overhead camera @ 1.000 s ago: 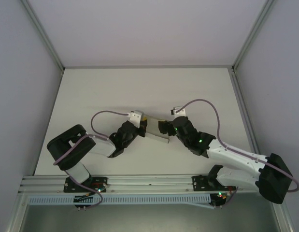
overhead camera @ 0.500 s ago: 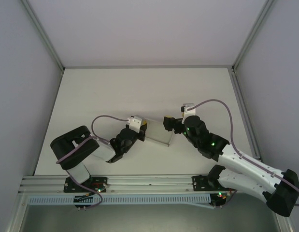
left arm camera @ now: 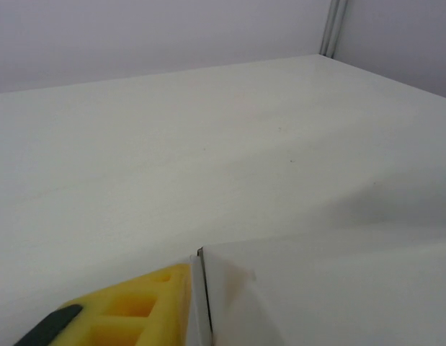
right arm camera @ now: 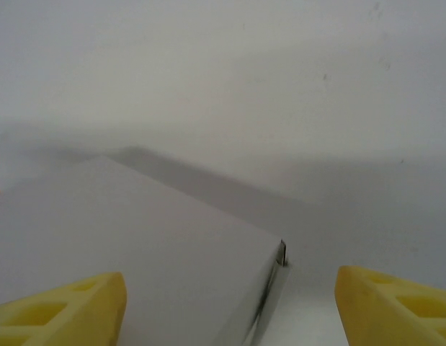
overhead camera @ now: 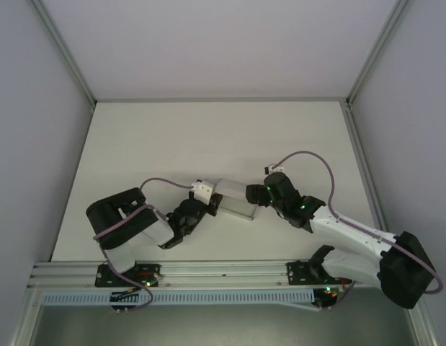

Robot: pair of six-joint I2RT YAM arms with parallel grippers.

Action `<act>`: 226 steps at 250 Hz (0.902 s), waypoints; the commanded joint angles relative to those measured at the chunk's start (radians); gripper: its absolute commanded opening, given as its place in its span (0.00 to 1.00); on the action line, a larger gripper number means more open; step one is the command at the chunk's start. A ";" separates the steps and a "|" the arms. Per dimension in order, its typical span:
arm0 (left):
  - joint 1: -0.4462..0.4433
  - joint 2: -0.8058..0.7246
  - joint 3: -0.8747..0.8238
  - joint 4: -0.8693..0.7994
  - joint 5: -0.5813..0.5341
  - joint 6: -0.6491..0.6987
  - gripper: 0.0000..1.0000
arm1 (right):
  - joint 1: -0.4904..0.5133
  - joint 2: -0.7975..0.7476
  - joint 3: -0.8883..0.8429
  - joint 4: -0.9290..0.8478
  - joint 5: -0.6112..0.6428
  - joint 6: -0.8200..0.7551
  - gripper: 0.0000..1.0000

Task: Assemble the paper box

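We find no legible text, label, brand, number or sign. The visible faces of the paper box (overhead camera: 233,200) are blank, and we can make out no marking on the table (overhead camera: 208,137).

Even, diffuse light renders the white table (overhead camera: 208,130) bright and low in contrast, with faint soft shadows beside the arms (overhead camera: 352,234), and both wrist views blur their near yellow fingers (right arm camera: 64,310).
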 commanded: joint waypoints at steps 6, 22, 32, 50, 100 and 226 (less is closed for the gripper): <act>-0.016 -0.050 -0.040 0.035 -0.040 0.017 0.42 | -0.002 0.059 -0.026 0.029 -0.033 0.014 0.75; -0.019 -0.085 -0.056 0.004 -0.040 0.006 0.63 | -0.002 0.080 -0.026 0.012 -0.023 0.019 0.75; -0.026 -0.117 -0.062 -0.041 -0.041 0.002 0.77 | -0.002 0.085 -0.027 0.006 -0.020 0.023 0.74; -0.037 -0.192 -0.063 -0.166 -0.047 -0.009 1.00 | -0.002 0.078 -0.047 0.023 -0.022 0.041 0.74; -0.055 -0.411 -0.023 -0.615 -0.071 -0.070 1.00 | -0.002 0.064 -0.092 0.048 0.014 0.082 0.74; 0.057 -0.621 0.242 -1.314 0.016 -0.327 1.00 | -0.002 0.186 -0.068 0.085 0.003 0.069 0.71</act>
